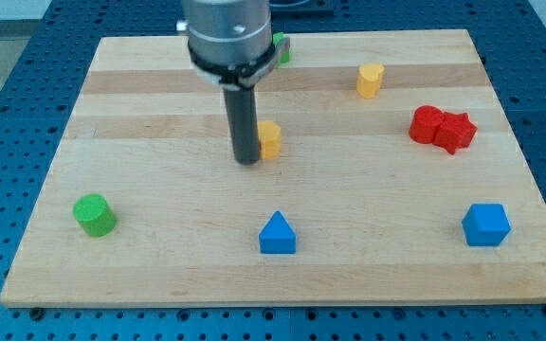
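Note:
My tip (247, 161) rests on the wooden board (159, 237) just left of a small yellow block (270, 138), touching or almost touching its left side. A blue triangular block (277, 234) lies below the tip, toward the view's bottom. A green cylinder (94, 215) sits far to the lower left. Part of a green block (281, 47) peeks out behind the arm's body at the view's top.
A yellow block (371, 80) stands at the upper right. Two red blocks (442, 127) sit together near the right edge. A blue cube-like block (486, 224) is at the lower right. Blue perforated table surrounds the board.

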You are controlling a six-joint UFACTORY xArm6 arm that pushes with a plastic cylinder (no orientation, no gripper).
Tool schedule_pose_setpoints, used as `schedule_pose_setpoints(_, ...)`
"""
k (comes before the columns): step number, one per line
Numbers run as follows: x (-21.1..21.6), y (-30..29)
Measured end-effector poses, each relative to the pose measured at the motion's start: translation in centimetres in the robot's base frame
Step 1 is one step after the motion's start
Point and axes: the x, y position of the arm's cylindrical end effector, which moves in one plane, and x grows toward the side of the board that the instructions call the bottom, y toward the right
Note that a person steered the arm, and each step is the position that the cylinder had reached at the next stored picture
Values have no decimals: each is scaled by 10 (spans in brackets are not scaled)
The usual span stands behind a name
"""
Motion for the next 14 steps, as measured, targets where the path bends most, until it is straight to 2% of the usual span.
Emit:
schedule_pose_setpoints(2, -80, 12)
schedule_pose_setpoints(4, -140, 87)
schedule_pose_setpoints(5, -176, 109)
schedule_pose_setpoints(6, -205, 107)
schedule_pose_setpoints(9, -212, 39)
schedule_pose_setpoints(11, -177, 9)
schedule_pose_setpoints(14, -164, -51)
